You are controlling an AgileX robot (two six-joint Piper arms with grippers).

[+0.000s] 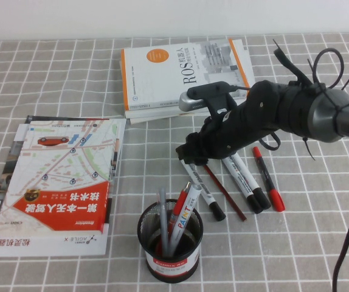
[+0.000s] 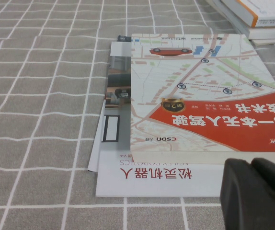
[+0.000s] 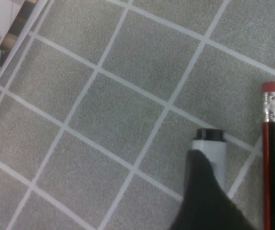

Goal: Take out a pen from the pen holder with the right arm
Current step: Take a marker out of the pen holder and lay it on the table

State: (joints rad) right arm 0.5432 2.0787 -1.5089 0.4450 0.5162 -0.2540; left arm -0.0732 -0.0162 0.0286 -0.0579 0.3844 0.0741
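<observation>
Red book (image 1: pixel 65 176) lies on a magazine (image 1: pixel 47 246) at the left, white books (image 1: pixel 180 73) stacked at the far side, all on checked cloth (image 1: pixel 53 79).

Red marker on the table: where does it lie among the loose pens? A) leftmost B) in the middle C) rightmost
C: the red marker lies right of all others; the right gripper hangs open over the leftmost white marker, the left gripper is shut by the map book.

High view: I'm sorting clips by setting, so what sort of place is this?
Probably a desk-like lab tabletop: grey checked tablecloth, stacked white-and-orange books, black mesh pen holder. Right end effector is over loose white markers; left end effector is by the red-and-white book.
</observation>
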